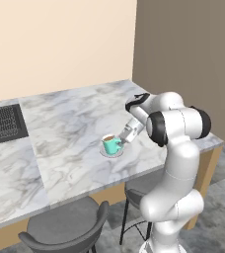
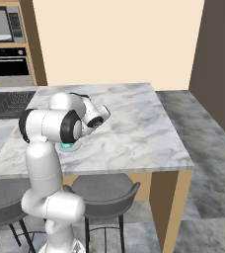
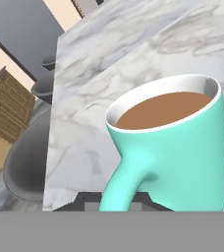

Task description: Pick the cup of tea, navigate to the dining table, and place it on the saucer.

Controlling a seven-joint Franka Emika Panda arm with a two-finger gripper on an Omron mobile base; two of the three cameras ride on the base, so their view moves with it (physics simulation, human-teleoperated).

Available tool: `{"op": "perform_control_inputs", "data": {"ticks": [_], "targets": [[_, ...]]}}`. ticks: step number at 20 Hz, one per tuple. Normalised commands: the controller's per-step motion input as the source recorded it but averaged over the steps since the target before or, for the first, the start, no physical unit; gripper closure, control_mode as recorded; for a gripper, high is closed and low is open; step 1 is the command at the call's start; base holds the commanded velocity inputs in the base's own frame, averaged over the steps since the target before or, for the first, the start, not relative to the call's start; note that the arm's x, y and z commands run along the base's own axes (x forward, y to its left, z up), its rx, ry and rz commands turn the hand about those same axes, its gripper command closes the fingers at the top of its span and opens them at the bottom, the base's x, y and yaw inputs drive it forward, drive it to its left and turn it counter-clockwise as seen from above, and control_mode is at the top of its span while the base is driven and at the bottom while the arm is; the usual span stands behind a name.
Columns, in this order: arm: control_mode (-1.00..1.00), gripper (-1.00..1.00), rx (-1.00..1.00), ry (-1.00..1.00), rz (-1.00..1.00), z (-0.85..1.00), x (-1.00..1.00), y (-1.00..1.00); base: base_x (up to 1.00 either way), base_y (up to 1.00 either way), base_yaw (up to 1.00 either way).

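Cup of tea is clamped by its handle in my pincer, jaws tight together on it, and it sits on or just over the saucer on the dining table; contact I cannot tell. I should keep the brown tea level and lower straight down. Only once the mug rests centred on the dish should I let go.

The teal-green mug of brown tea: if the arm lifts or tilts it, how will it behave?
The teal-green mug of brown tea looks rigid, so it should not deform. The tea stands near the rim, so a tilt would probably spill it. Gripped by the side handle, it may swing off-centre.
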Motion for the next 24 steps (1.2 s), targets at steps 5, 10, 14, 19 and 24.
{"op": "perform_control_inputs", "data": {"ticks": [5,10,14,19,24], "targets": [[-1.00,1.00,0.00,-0.06,0.00,-0.15,0.01,0.00,0.00,0.00,0.00],[-1.00,1.00,0.00,-0.07,0.00,-0.09,0.01,0.00,0.00,0.00,0.00],[-1.00,1.00,0.00,-0.04,0.00,-0.07,0.08,0.00,0.00,0.00,0.00],[-1.00,1.00,0.00,-0.01,0.00,0.00,0.23,0.00,0.00,0.00,0.00],[-1.00,-1.00,0.00,0.00,0.00,0.00,0.27,0.00,0.00,0.00,0.00]]}}
